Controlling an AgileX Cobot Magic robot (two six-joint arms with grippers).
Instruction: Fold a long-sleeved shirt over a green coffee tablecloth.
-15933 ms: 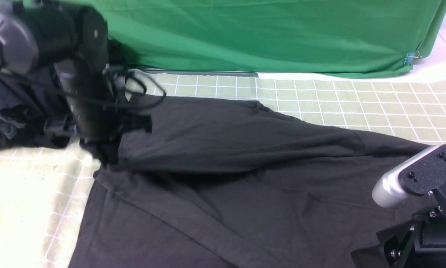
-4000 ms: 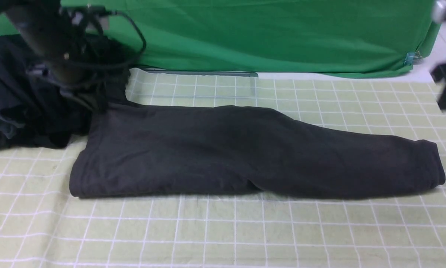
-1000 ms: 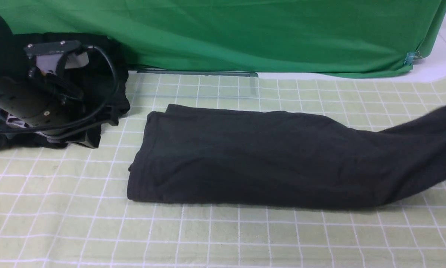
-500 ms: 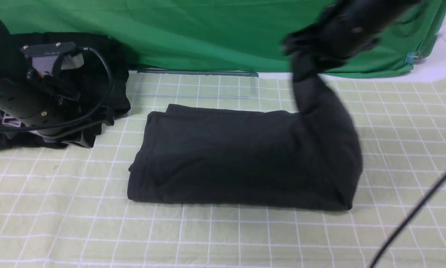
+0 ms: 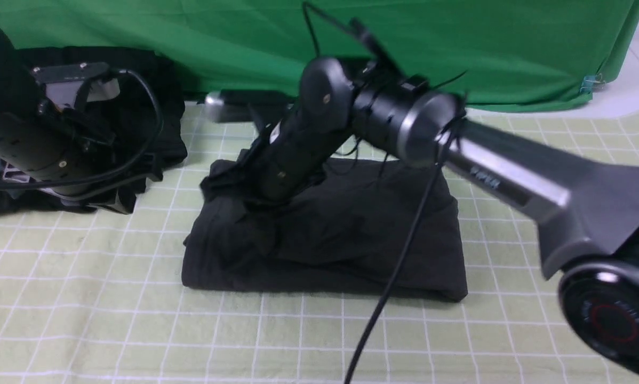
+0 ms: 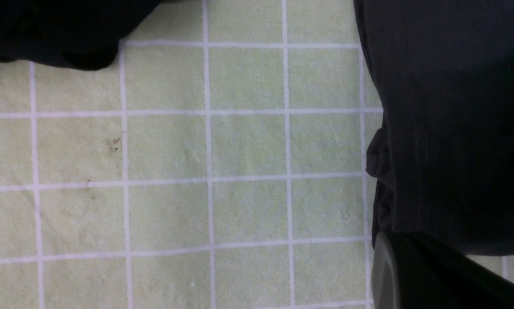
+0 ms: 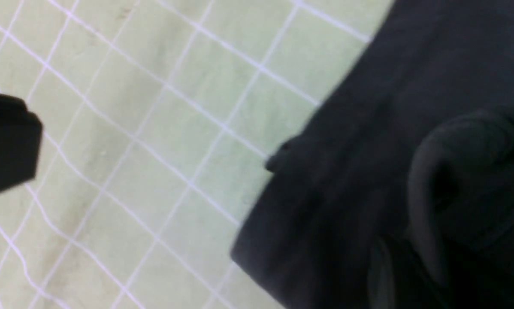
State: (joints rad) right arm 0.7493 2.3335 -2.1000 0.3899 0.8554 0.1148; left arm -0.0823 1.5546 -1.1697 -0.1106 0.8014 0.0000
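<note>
over on the left, a dark pile of clothing (image 5: 165, 133) lies at the edge of the green coffee tablecloth (image 5: 138, 330), and the left arm (image 5: 37, 149) hangs low in front of it, well apart from the work. the left gripper (image 5: 123, 202) is pressed together, holding nothing i can see, so it looks parked there to leave room for the other arm. toward the middle, the long-sleeved shirt (image 5: 351, 229) lies on the tablecloth as a thick, roughly rectangular bundle, several layers deep, with a straight near edge and a rumpled left end. the right gripper (image 5: 255, 205) is down at that rumpled end, buried among the folds. the right wrist view shows a bunched roll of charcoal cloth close under the camera, but i cannot tell whether the claw is pinching it or letting go. the right arm (image 5: 501, 176) reaches in from the right across the whole bundle, a reach that suits laying the shirt's right part over its left. its black cable (image 5: 399, 266) hangs in front of the shirt. judging by the compact shape, the folding is nearly done, and that bunched corner looks like it wants smoothing. a plain bright green backdrop (image 5: 458, 53) hangs behind
</note>
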